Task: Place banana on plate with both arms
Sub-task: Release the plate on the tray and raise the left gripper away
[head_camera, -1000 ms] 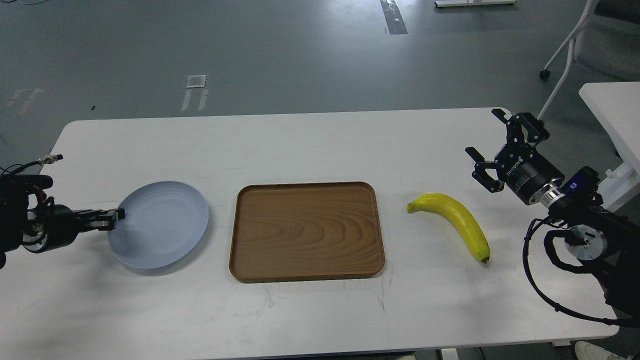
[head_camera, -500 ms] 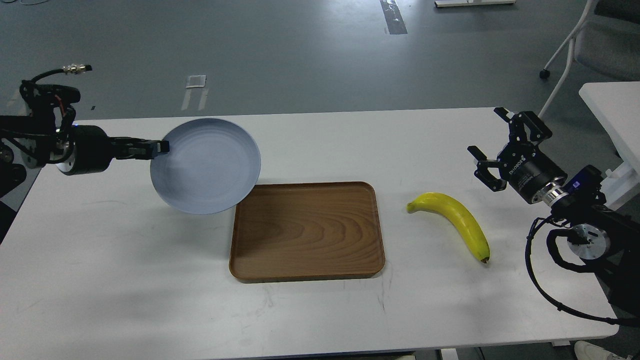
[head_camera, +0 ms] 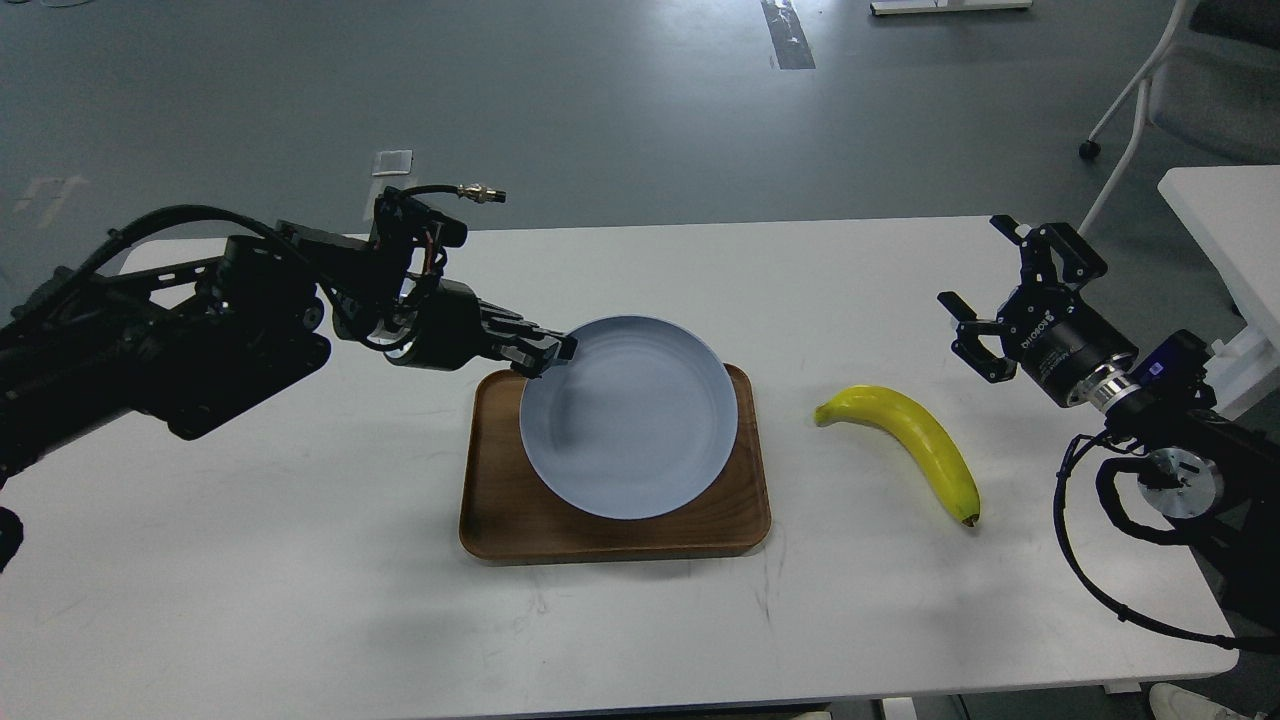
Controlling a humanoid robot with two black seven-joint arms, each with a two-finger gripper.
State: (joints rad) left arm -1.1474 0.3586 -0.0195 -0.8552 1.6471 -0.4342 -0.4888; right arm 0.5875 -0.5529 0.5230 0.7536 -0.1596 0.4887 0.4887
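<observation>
My left gripper (head_camera: pixel 556 354) is shut on the left rim of the pale blue-grey plate (head_camera: pixel 630 430). It holds the plate over the brown wooden tray (head_camera: pixel 500 510), and a shadow lies under the plate. The yellow banana (head_camera: pixel 915 440) lies on the white table to the right of the tray, stem end to the left. My right gripper (head_camera: pixel 985 278) is open and empty, up and to the right of the banana, apart from it.
The white table (head_camera: pixel 250 560) has bare room at the front and left. A second white table (head_camera: pixel 1220 220) and a chair (head_camera: pixel 1180 90) stand at the far right. My right arm's cables (head_camera: pixel 1080 560) hang near the table's right edge.
My left arm has carried the plate from the table's left side up and rightward, to over the tray. The right arm and the banana have barely moved.
</observation>
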